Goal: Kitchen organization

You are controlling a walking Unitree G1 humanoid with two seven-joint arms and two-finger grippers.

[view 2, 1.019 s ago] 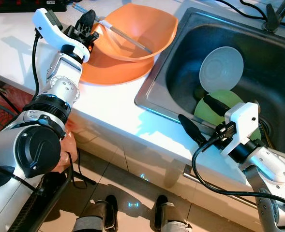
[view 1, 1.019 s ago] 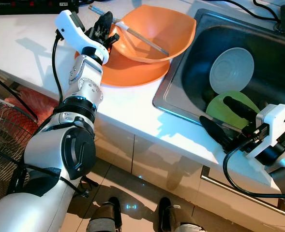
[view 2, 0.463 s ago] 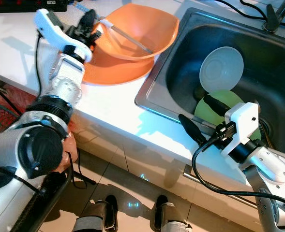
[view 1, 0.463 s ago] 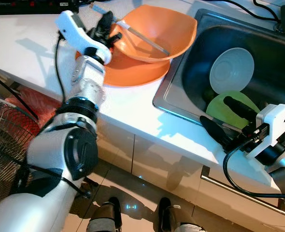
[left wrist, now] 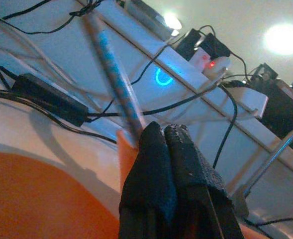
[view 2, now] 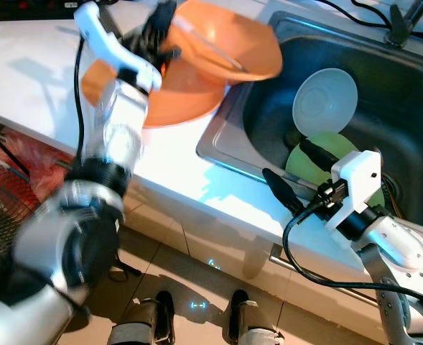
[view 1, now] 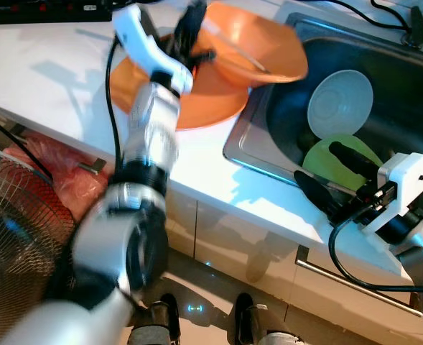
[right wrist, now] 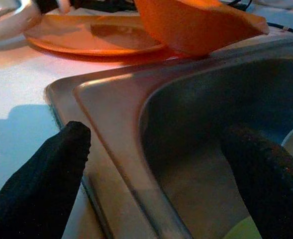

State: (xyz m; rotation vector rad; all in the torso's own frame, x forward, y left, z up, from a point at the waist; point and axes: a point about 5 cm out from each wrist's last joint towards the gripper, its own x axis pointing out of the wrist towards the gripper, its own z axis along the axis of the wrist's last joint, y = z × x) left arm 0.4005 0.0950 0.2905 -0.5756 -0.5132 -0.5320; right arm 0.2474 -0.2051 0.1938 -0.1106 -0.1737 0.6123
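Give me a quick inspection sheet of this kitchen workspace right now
Surface: white counter beside a steel sink.
Job's things: orange bowl, a straw-like stick in it, tilted over the sink edge; orange plate on the counter; white bowl and green plate in the sink.
Clutter: nothing seen.
Grippers: left gripper shut but empty beside the orange bowl; right gripper open at the sink's front edge.
Cables: black cables and power strip behind.
Surroundings: fan, tiled floor.

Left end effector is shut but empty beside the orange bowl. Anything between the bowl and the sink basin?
Nothing visible blocks it. The orange plastic bowl already overhangs the steel sink edge. A pale round bowl and green plate lie in the basin; the right end effector hovers open at the front rim.
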